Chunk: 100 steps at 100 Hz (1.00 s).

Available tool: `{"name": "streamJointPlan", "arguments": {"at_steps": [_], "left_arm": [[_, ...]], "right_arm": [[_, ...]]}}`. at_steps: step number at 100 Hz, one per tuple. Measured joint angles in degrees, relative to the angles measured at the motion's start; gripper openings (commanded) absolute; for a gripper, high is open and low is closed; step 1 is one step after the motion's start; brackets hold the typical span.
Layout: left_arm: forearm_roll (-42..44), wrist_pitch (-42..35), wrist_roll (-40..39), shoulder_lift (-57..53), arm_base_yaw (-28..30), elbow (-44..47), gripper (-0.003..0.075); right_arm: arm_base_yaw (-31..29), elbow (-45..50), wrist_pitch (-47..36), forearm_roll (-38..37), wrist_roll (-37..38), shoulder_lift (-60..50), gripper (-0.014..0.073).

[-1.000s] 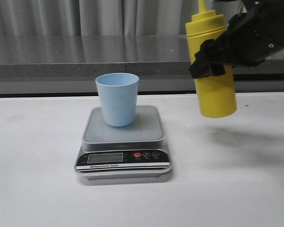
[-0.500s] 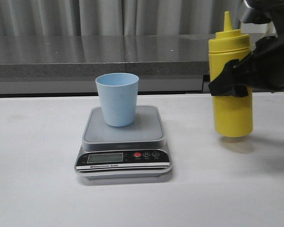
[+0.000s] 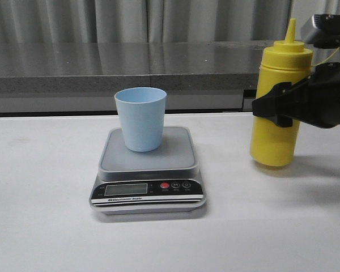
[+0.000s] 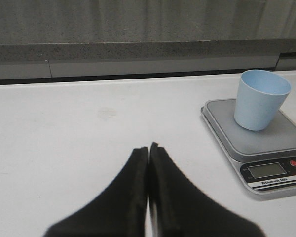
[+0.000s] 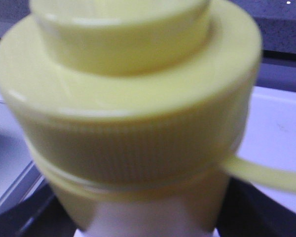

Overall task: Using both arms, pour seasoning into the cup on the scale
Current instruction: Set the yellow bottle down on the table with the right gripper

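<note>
The pale blue cup [image 3: 140,119] stands upright on the silver-grey platform of the scale [image 3: 175,154] at the middle of the table. The yellow seasoning bottle [image 3: 281,71] is held slightly tilted just above the table to the right of the scale, its nozzle pointing up. My right gripper [image 3: 276,110] is shut around the bottle's middle. In the right wrist view the bottle's cap [image 5: 133,113] fills the picture, with dark fingers [image 5: 19,217] on either side. My left gripper [image 4: 149,148] is shut and empty, raised well over the table to the left of the cup [image 4: 260,101] and scale [image 4: 281,148]. It is out of the front view.
A grey stone ledge [image 3: 102,71] with curtains behind runs along the back of the white table [image 3: 45,215]. The scale's black panel with its display and red button [image 3: 164,185] faces the front.
The right gripper has carried the bottle down and to the right, from raised near the cup to just above the table. The cup and scale have not moved.
</note>
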Motion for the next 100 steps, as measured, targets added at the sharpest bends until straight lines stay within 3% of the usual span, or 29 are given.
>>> {"name": "streamJointPlan", "arguments": {"at_steps": [28,40,49,65,73,100], "left_arm": [[0.0,0.0,0.0,0.0,0.0,0.0,-0.0020],[0.0,0.0,0.0,0.0,0.0,0.0,-0.0020],[0.0,0.0,0.0,0.0,0.0,0.0,-0.0020],[0.0,0.0,0.0,0.0,0.0,0.0,-0.0020],[0.0,0.0,0.0,0.0,0.0,0.0,-0.0020],[0.0,0.0,0.0,0.0,0.0,0.0,-0.0020]], "right_arm": [[0.0,0.0,-1.6,0.5,-0.2,3.0,-0.0059],[0.0,0.0,-1.7,0.5,-0.2,3.1,-0.0006],[0.0,0.0,-1.7,0.5,-0.2,3.1,0.0157],[0.0,0.0,-1.8,0.7,-0.2,3.2,0.0674],[0.0,0.0,-1.8,1.6,-0.2,3.2,0.0633],[0.0,0.0,-1.9,2.4,-0.2,3.2,0.0634]]}}
